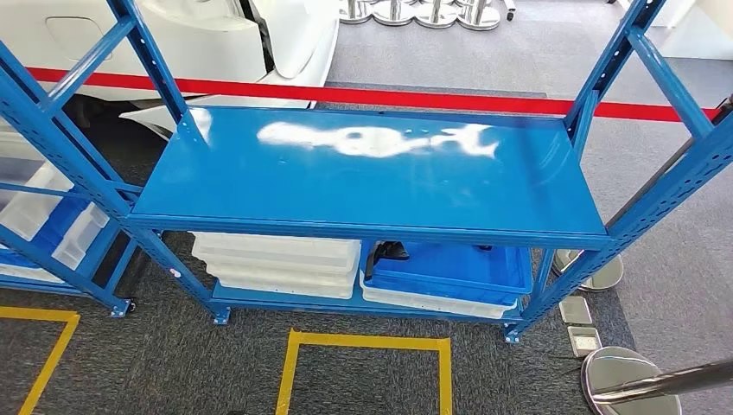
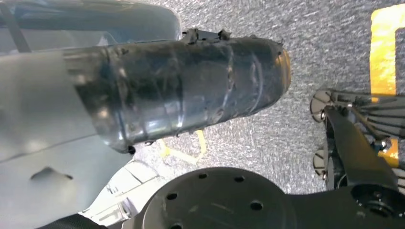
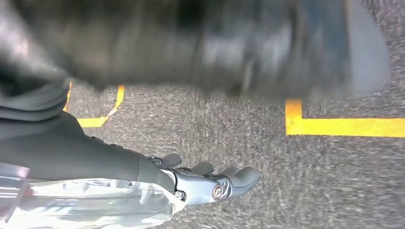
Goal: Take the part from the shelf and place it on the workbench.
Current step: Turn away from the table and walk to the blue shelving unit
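A: The only candidate for the part is a small dark object (image 1: 391, 252) on the lower level of the blue metal shelf (image 1: 363, 186). It sits at the back corner of a shallow blue plastic bin (image 1: 449, 270), just beside a stack of white plastic trays (image 1: 277, 264).

B: The upper board's front edge cuts off most of it, so its shape cannot be made out. White glare also washes across that board.

A: The robot's right hand (image 3: 210, 183) hangs above grey carpet. Its dark fingers (image 3: 241, 175) are loosely curved, well apart from the thumb, with nothing in them.

B: The thumb is only a blurred dark mass there.

A: The left hand (image 2: 181, 90) shows as a thick dark wrapped thumb beside a grey cover. Its fingers are hidden, so whether it is spread or closed cannot be told.

B: Yellow floor tape (image 1: 367, 341) marks a square in front of the shelf.
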You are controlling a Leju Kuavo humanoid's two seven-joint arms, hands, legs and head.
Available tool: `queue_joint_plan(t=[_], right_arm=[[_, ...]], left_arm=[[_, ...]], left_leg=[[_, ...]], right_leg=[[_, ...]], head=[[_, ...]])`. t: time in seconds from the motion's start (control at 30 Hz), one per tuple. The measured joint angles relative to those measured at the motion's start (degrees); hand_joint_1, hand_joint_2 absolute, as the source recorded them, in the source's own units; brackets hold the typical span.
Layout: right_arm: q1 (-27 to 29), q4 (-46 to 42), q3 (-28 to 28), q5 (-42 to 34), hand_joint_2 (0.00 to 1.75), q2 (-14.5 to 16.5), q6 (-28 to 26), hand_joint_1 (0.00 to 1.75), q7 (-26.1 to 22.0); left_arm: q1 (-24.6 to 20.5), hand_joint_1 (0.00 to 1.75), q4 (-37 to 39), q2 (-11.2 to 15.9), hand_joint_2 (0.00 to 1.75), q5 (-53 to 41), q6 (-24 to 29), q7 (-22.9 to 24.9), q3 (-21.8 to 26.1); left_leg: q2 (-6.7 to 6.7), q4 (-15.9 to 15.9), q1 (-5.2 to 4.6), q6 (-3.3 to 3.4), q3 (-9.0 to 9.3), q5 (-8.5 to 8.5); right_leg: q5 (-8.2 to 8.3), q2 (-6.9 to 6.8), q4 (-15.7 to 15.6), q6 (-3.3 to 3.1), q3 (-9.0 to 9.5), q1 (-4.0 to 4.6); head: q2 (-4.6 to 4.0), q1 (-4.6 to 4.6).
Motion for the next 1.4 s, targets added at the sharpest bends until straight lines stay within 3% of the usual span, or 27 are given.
queue_joint_plan(t=[0.07,0.13,0.17,0.2,0.23,0.27,0.33,0.4,0.47,0.5,0.63,0.87,1.23,1.37,1.4], right_arm=[[0.0,0.0,0.0,0.0,1.75,0.0,0.0,0.00,0.3],[-0.1,0.0,0.0,0.0,1.75,0.1,0.1,0.00,0.9],[0.0,0.0,0.1,0.0,1.75,0.1,0.1,0.00,1.3],[0.0,0.0,0.1,0.0,1.75,0.1,0.2,0.00,1.7],[0.0,0.0,0.1,-0.1,1.31,0.1,0.2,0.00,1.9],[0.0,0.0,0.1,-0.2,0.87,0.1,0.2,0.00,2.0],[0.0,0.0,0.2,-0.4,0.00,0.0,0.3,0.00,2.0],[-0.1,0.0,0.2,-0.5,0.00,-0.1,0.4,0.00,1.9],[-0.1,0.0,0.2,-0.5,0.00,-0.2,0.4,0.00,1.8],[-0.1,0.0,0.2,-0.5,0.00,-0.2,0.4,0.00,1.7],[-0.1,0.0,0.3,-0.5,0.00,-0.2,0.4,0.00,1.7],[-0.1,0.0,0.3,-0.6,0.00,-0.2,0.6,0.00,1.8],[-0.1,0.0,0.3,-0.6,0.00,-0.2,0.6,0.00,2.0],[-0.1,0.0,0.3,-0.7,1.75,-0.2,0.6,0.00,2.1],[-0.1,0.0,0.3,-0.7,1.75,-0.2,0.6,0.00,2.2]], left_arm=[[0.0,0.00,0.0,0.0,0.00,0.0,0.0,0.0,0.0],[-0.1,0.00,0.0,0.4,0.00,0.0,-0.1,0.1,0.0],[0.0,0.00,0.0,0.6,0.00,-0.1,-0.1,0.1,0.0],[0.1,0.00,0.0,0.9,0.00,-0.1,-0.1,0.2,0.0],[0.1,0.00,0.0,1.1,0.00,-0.1,-0.1,0.3,0.0],[0.2,0.00,0.0,1.2,0.00,-0.1,-0.1,0.3,-0.1],[0.1,0.00,0.0,1.4,0.00,-0.1,-0.1,0.4,-0.1],[-0.1,0.00,0.0,1.4,0.00,-0.1,-0.1,0.5,-0.1],[-0.1,0.00,0.0,1.4,0.00,-0.1,0.0,0.5,-0.1],[-0.1,0.00,0.0,1.4,0.00,-0.1,0.1,0.5,-0.1],[-0.1,0.00,0.0,0.9,1.75,-0.1,1.2,0.8,-0.1],[-0.1,0.00,0.0,0.8,1.75,-0.4,2.6,1.7,-0.1],[-0.1,0.00,0.0,0.8,1.75,-0.5,2.8,1.8,-0.1],[-0.1,0.00,0.0,0.8,1.75,-0.5,3.0,2.2,-0.1],[-0.1,0.00,0.0,0.8,1.75,-0.5,3.0,2.4,-0.1]], left_leg=[[0.24,2.9,0.04,-0.45,-1.25,-2.07],[0.42,10.3,0.09,-0.69,-4.86,-5.83],[0.43,14.0,0.17,-0.94,-6.76,-7.17],[0.45,16.1,0.30,-1.27,-7.94,-7.47],[0.47,15.9,0.50,-1.68,-8.02,-6.55],[0.53,13.5,0.76,-2.11,-6.98,-4.65],[0.68,5.3,1.35,-3.04,-3.14,-0.80],[0.46,0.6,1.57,-2.52,-0.90,0.61],[0.16,0.3,1.41,-1.47,-0.77,0.55],[0.17,0.3,1.33,-1.42,-0.77,0.45],[0.14,0.3,1.23,-1.05,-0.87,0.51],[0.14,0.3,1.18,-0.72,-0.87,0.49],[0.14,0.3,1.16,-0.57,-0.85,0.52],[0.14,0.3,1.16,-0.55,-0.85,0.54],[0.14,0.3,1.16,-0.55,-0.85,0.54]], right_leg=[[0.32,-0.15,-0.7,-0.66,0.35,-0.15],[0.36,-0.35,-0.9,-1.00,0.45,-0.17],[0.32,-0.43,-0.9,-1.11,0.46,-0.16],[0.27,-0.50,-0.9,-1.18,0.48,-0.18],[0.21,-0.51,-0.8,-1.20,0.51,-0.26],[0.10,-0.47,-0.7,-1.15,0.54,-0.39],[-0.38,-0.32,0.0,-0.68,0.44,-0.54],[-0.91,-0.17,0.7,-0.01,0.24,-0.42],[-1.01,-0.11,0.8,0.39,0.26,-0.38],[-0.95,-0.11,0.6,0.51,0.34,-0.44],[-0.62,-0.11,-0.1,1.03,0.60,-0.56],[-0.42,-0.10,-0.6,1.44,0.85,-0.60],[-0.38,-0.10,-0.6,1.50,0.85,-0.61],[-0.38,-0.10,-0.6,1.51,0.86,-0.61],[-0.38,-0.10,-0.6,1.51,0.86,-0.61]], head=[[0.00,-0.16],[0.00,-0.29],[0.00,-0.29],[0.00,-0.28],[0.00,-0.28],[0.00,-0.29],[0.00,-0.40],[0.00,-0.41],[0.00,-0.28],[0.00,-0.26],[0.00,-0.26],[0.00,-0.26],[0.00,-0.27],[0.00,-0.28],[0.00,-0.27]])
